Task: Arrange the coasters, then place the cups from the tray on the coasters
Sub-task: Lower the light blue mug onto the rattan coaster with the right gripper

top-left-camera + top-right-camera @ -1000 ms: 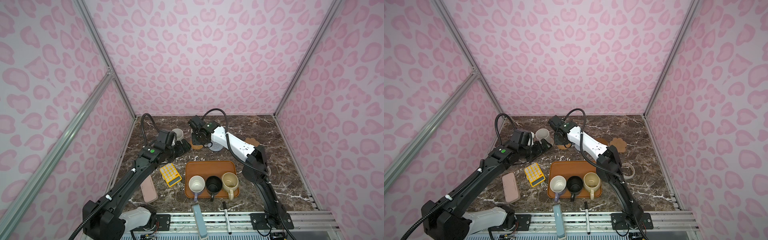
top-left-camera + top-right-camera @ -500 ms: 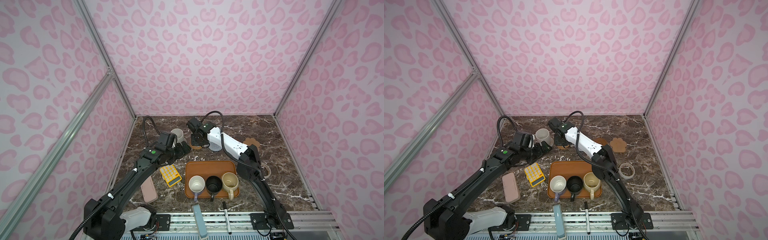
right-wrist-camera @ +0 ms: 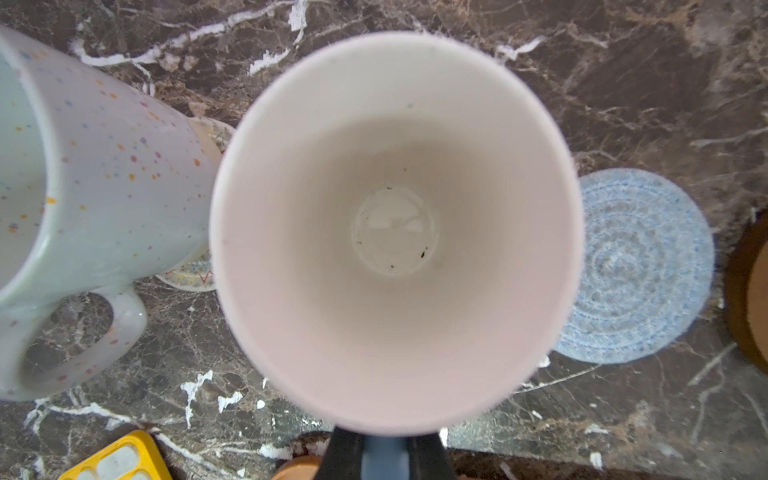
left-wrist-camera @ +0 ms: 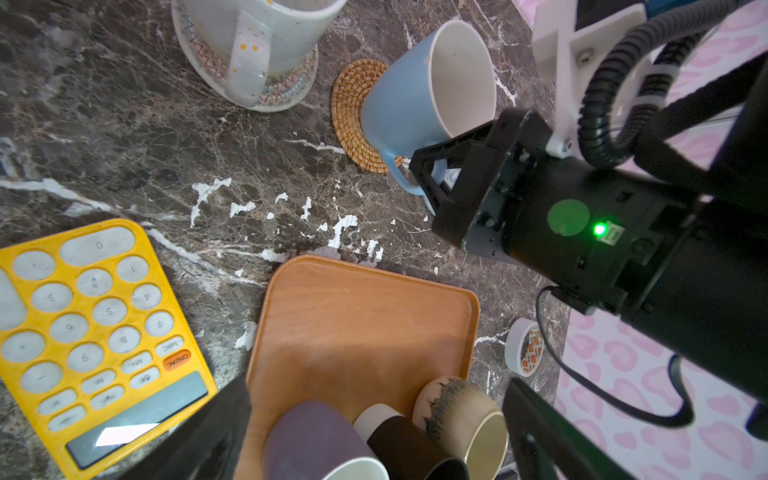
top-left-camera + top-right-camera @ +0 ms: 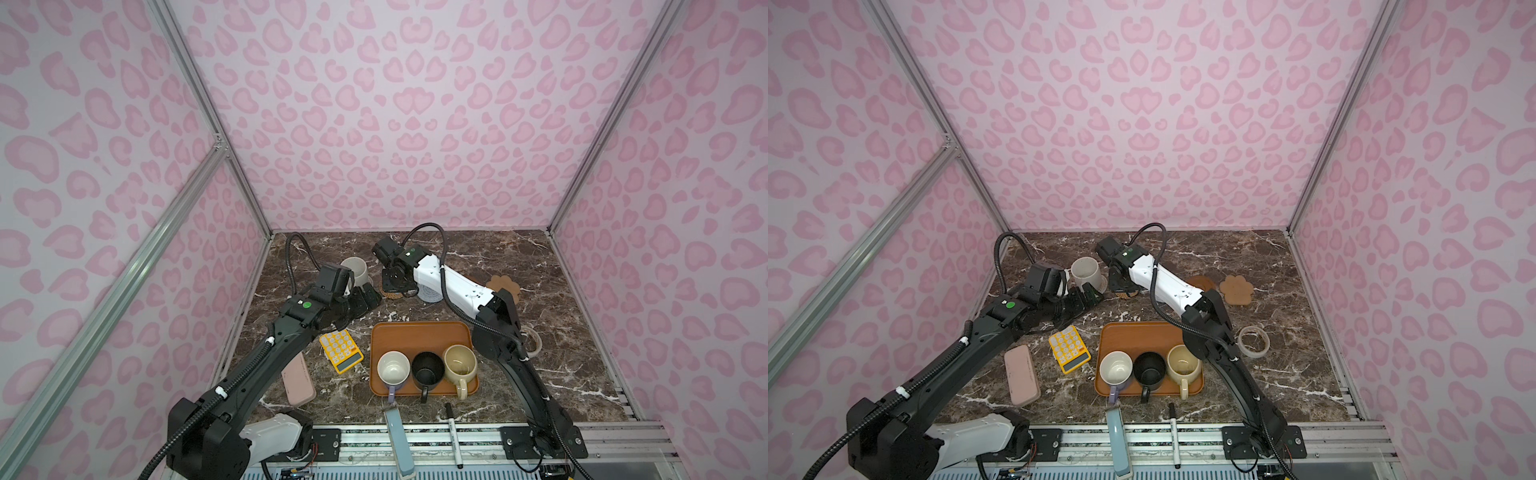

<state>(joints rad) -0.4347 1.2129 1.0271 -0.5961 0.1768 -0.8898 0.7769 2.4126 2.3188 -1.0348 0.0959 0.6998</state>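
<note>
Orange-brown tray [image 5: 415,332] sits up front in both top views with three mugs on it, side by side: lavender mug [image 5: 392,368], black mug [image 5: 427,370], cream-yellow mug [image 5: 459,363]. Further back the speckled white mug [image 5: 355,269] stands by the left gripper [image 5: 365,300], jaws spread wide, nothing in them. The right gripper [image 5: 392,286] is down over the tan rattan coaster [image 5: 395,296], but its arm hides whatever it carries. Bare mats: the paw-shaped coaster [image 5: 503,286], the grey-blue coaster [image 5: 427,295], and the brown disc [image 5: 1202,282].

Left wrist fills that gap: the light blue mug [image 4: 411,108] is over the rattan coaster, right fingers [image 4: 428,166] clamped on its handle. Can't tell if it actually touches the mat. Here you also see the beige woven coaster [image 4: 286,89] under the speckled mug.

Right wrist just stares straight down into the blue mug.

Count: five mugs, five coasters, one yellow calculator [image 4: 95,332], one tape ring [image 4: 524,347].
</note>
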